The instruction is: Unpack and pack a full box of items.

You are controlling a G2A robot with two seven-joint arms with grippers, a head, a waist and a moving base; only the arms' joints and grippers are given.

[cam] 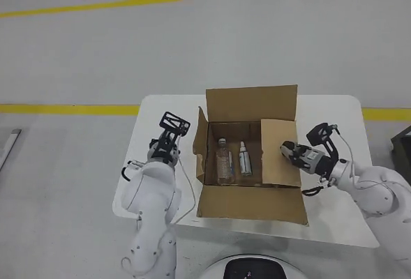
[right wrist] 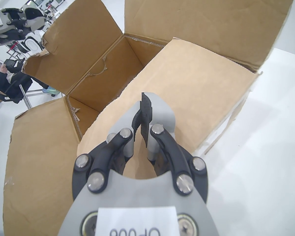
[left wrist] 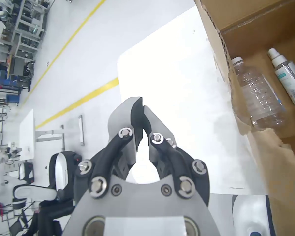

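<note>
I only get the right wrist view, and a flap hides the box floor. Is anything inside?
Observer: Yes, a clear bottle and a spray bottle lie on the floor of the box.
Operator: Are they touching?
Observer: No. They lie side by side with a gap between them, caps toward the far wall.
Operator: Where is the left gripper?
Observer: The left gripper is shut and over the table, outside the box's left wall.
</note>
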